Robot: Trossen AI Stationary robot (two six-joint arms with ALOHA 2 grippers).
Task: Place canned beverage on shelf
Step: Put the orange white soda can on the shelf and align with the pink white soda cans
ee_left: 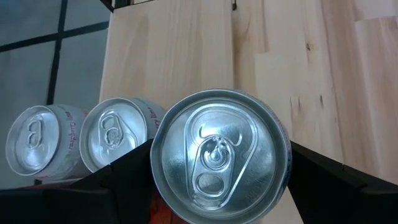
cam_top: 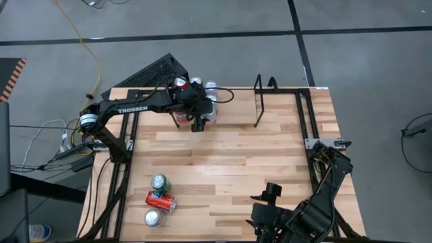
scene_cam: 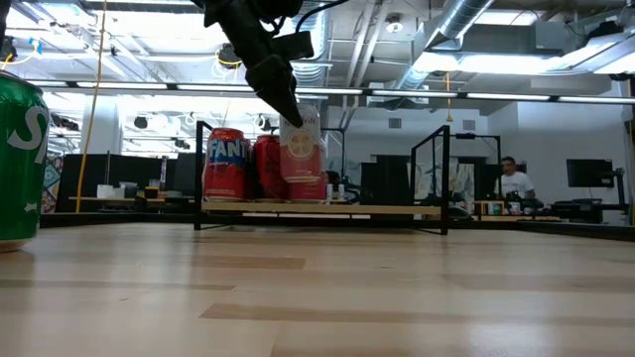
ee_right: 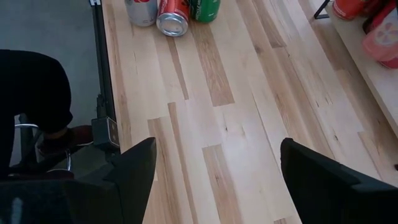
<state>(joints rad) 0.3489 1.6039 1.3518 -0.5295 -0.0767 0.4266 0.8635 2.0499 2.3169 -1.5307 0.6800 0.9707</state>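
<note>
Left gripper (ee_left: pixel 217 180) grips a can (ee_left: pixel 221 163) at the shelf (scene_cam: pixel 317 209), beside other cans; next: let go, lift clear. Right gripper (ee_right: pixel 217 180) waits open.

Shiny metal can (ee_left: pixel 221 155) lids; smooth pale wooden table (cam_top: pixel 229 162).

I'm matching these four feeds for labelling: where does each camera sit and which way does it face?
High: overhead, straight down; both arms, shelf.
Low: table height, level across to the shelf; left arm descends.
Left wrist: down on the can between the left gripper fingers.
Right wrist: across the table past the open right gripper.
Shared: high and right wrist both show three loose cans.
</note>
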